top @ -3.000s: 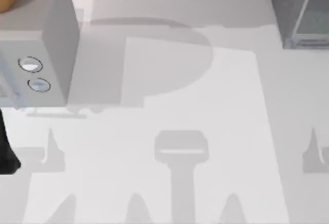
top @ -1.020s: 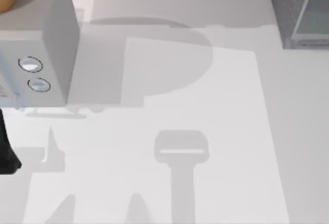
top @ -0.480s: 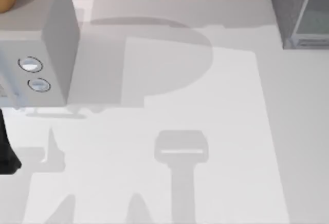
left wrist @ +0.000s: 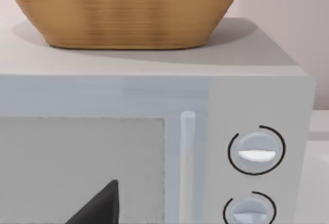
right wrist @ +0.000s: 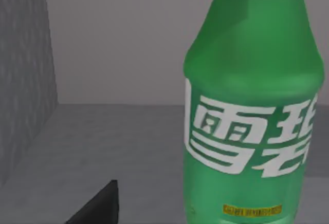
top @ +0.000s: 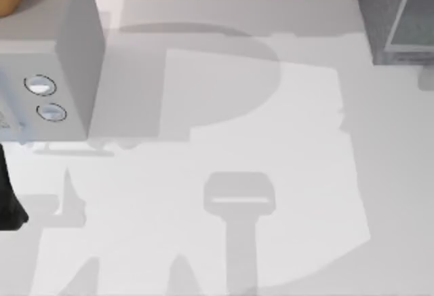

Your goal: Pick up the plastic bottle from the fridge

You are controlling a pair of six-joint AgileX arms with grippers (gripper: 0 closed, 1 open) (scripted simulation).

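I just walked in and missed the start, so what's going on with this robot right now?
The AgileX robot is going after a bottle in the fridge, at the table's far right corner. The right wrist camera looks inside it at a green plastic bottle with white lettering, standing upright on the grey floor, not yet grasped. The left wrist camera faces a microwave-like box with two round dials and a wicker basket on top.

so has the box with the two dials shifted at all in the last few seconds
No. In the top view the box with two dials keeps the same place against the table edge and the fridge at the right.
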